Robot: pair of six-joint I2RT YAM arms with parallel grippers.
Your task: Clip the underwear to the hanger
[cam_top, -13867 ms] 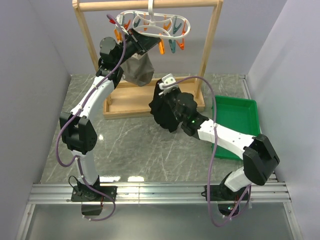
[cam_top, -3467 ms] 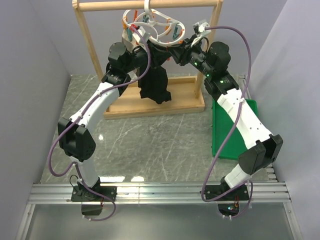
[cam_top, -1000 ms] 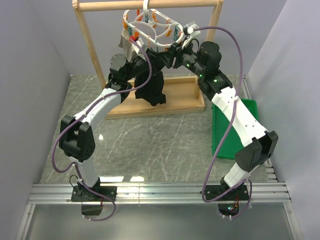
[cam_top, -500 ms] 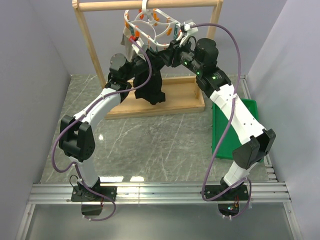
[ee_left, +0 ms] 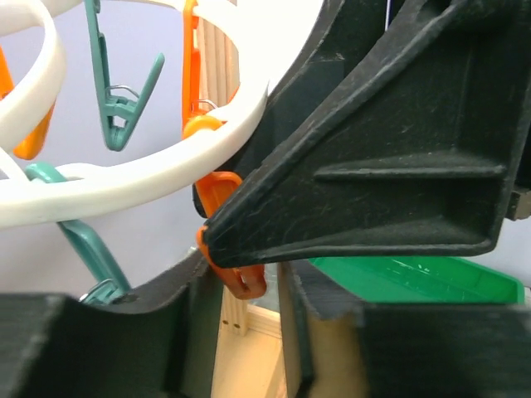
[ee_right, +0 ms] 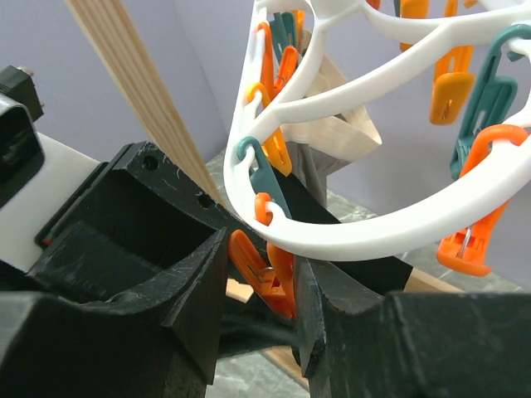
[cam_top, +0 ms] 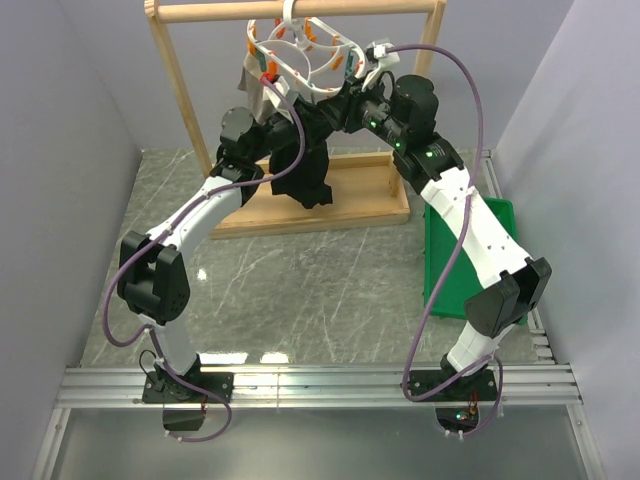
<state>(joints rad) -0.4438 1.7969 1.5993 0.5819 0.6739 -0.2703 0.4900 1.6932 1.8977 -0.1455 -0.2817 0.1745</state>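
Note:
The white hanger [cam_top: 300, 50] hangs by its hook from the rack's top bar, ringed with orange and teal pegs. The black underwear [cam_top: 312, 172] droops below it, in front of the rack. Both grippers meet under the hanger's near rim. My right gripper [ee_right: 263, 253] is shut on an orange peg [ee_right: 270, 278], one finger on each side of it. My left gripper [ee_left: 245, 323] is open, and the tip of an orange peg [ee_left: 236, 278] pokes into its gap. I cannot tell whether the peg bites the fabric. From above, the left gripper [cam_top: 298, 118] and right gripper [cam_top: 338, 100] almost touch.
The tall wooden rack [cam_top: 175, 90] stands at the back on its base board [cam_top: 370, 200]. A grey-beige garment [cam_top: 250, 85] hangs from the hanger's left side. A green tray [cam_top: 470, 240] lies on the right of the marble table [cam_top: 300, 290]. Grey walls close in on both sides.
My right gripper has widened and is now shut on the orange peg. My left gripper's jaws have widened. My left gripper moved down a little and my right gripper rose to meet it under the hanger.

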